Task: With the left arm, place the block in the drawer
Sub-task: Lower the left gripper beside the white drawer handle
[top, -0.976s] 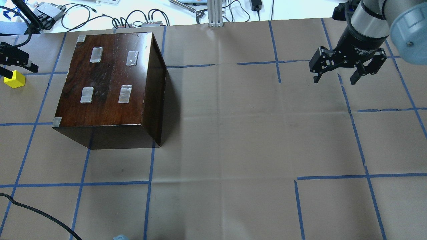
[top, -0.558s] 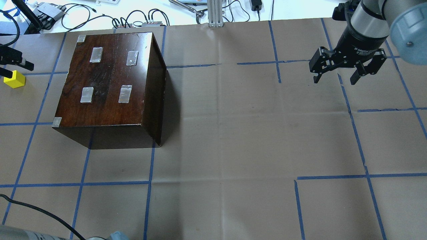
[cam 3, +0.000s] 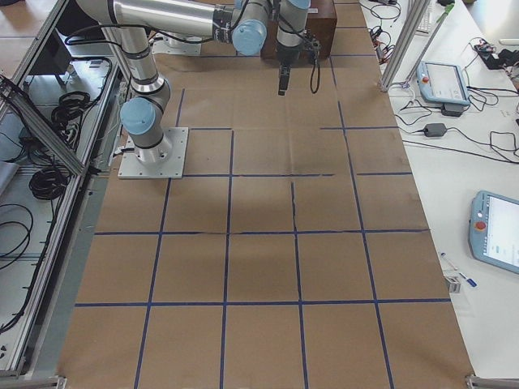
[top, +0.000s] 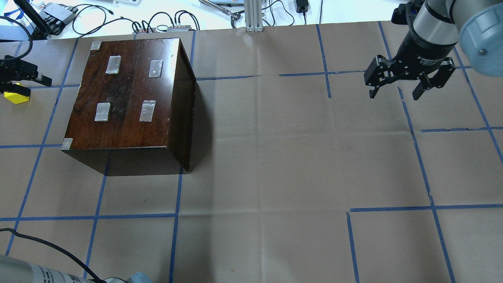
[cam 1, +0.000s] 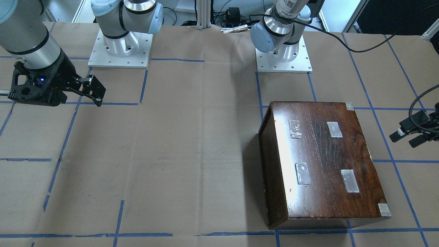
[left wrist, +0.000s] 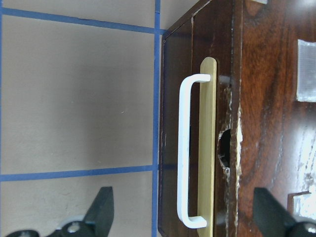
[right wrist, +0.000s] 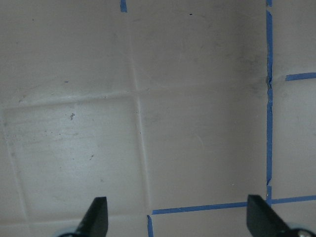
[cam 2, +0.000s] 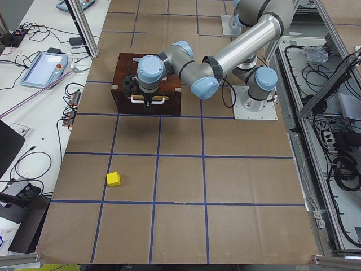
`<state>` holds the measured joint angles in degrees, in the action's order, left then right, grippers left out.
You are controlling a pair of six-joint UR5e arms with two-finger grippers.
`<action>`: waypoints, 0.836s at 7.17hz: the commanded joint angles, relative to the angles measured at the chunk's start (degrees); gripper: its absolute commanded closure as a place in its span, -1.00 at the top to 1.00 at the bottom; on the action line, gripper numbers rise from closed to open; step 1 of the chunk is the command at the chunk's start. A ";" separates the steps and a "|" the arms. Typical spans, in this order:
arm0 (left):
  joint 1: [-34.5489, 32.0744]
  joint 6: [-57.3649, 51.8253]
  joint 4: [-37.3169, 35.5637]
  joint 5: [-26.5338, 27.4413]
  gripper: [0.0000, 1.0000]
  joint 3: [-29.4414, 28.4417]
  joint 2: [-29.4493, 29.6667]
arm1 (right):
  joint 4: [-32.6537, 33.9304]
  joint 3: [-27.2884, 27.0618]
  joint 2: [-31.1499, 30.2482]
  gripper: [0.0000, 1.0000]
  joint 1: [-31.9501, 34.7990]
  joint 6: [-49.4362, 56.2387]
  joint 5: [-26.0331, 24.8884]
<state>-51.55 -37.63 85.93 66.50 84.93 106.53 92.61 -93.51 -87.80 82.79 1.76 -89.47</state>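
Left gripper [left wrist: 182,197] is wide open and empty. Its fingers [left wrist: 101,210] sit either side of the white handle [left wrist: 183,148] on the drawer [left wrist: 208,123] front, so closing would pinch across the bar. You can't tell from these views whether the pads are level with the bar yet.

The drawer is fully shut inside the dark box [top: 125,94]. My read is that's why the arm is at the handle and not the block: it has to pull the drawer open first.

The block [cam 2: 113,179] sits loose on the paper-covered table [top: 275,157], out in front of the drawer face toward the table's left end. It's well apart from the box, so probably out of the drawer's way.

The right gripper [top: 394,95] is also spread open and empty. It hangs above bare paper at the far side, likely parked because this is a left-arm job.
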 commanded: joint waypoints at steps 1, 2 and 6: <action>-1.09 -0.08 -0.76 0.12 0.97 0.50 2.09 | -0.06 0.09 0.00 1.00 0.00 0.00 0.00; -2.14 0.01 -1.90 0.38 0.97 0.33 3.41 | 0.03 0.00 0.00 1.00 0.00 0.00 0.00; -2.24 -0.08 -5.15 2.04 0.97 0.68 5.43 | 0.03 0.00 0.00 1.00 0.00 0.00 0.00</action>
<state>-53.77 -37.68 81.99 67.36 85.55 111.00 92.63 -93.51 -87.80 82.79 1.76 -89.47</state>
